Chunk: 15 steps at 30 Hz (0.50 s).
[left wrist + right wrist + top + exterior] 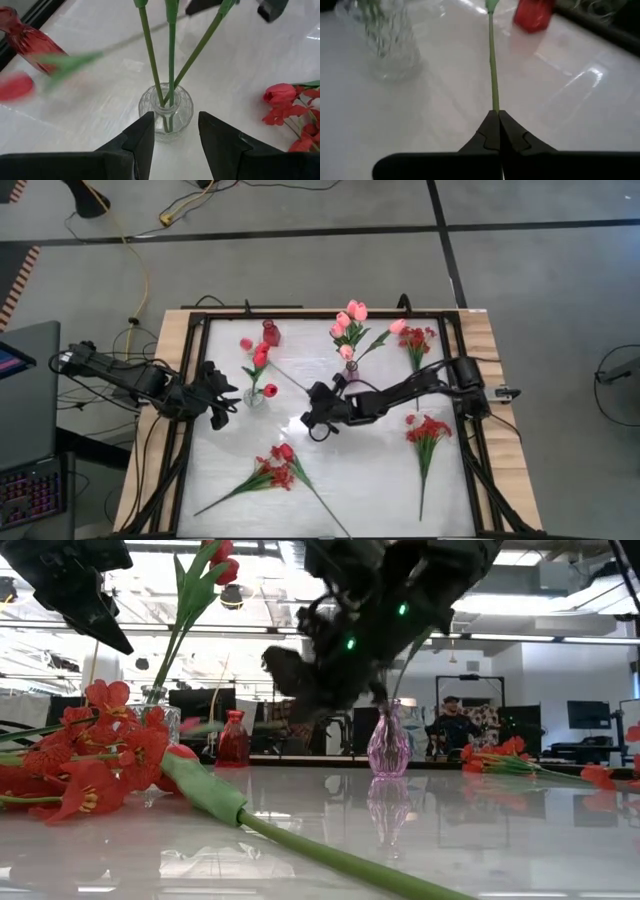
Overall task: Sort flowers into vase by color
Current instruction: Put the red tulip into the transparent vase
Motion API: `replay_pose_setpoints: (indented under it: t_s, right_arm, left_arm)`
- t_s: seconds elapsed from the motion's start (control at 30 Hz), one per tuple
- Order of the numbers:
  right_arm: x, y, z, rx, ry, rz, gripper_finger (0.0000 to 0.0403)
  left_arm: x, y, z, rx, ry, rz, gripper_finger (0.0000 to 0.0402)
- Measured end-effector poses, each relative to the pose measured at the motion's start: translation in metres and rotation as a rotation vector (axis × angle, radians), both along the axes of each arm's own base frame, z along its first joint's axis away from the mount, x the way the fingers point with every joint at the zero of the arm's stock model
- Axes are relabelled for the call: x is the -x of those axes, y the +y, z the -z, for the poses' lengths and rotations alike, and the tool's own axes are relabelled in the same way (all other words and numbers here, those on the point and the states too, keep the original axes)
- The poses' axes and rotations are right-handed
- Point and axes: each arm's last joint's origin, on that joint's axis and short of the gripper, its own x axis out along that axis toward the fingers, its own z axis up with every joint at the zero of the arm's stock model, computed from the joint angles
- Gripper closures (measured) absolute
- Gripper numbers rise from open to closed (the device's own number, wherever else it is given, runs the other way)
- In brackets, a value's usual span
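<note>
Right wrist view: a red tulip (492, 65) stem is pinched in closed right jaws above the desk (380, 480); slippage is risked. Left jaws, part open, hang near the clear vase (166, 111); tipping is possible.

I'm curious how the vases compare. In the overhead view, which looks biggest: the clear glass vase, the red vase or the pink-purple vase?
1. Clear round glass vase, widest.
2. Dark red glass vase and pink-purple glass vase: they look alike, and flowers partly hide the pink one, so unranked.

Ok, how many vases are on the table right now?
3: a clear vase with red tulips on the left side, a red vase beside it, and a pink vase with pink tulips mid-table.
</note>
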Motion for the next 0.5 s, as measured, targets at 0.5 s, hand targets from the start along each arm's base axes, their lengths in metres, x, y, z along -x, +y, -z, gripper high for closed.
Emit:
replay_pose_setpoints:
  t_s: [0.5]
  right_arm:
    - [0.056, 0.021, -0.070, 0.270, -0.120, 0.304, 0.0386]
  left_arm:
    - [0.002, 0.000, -0.002, 0.033, -0.015, 0.019, 0.0259]
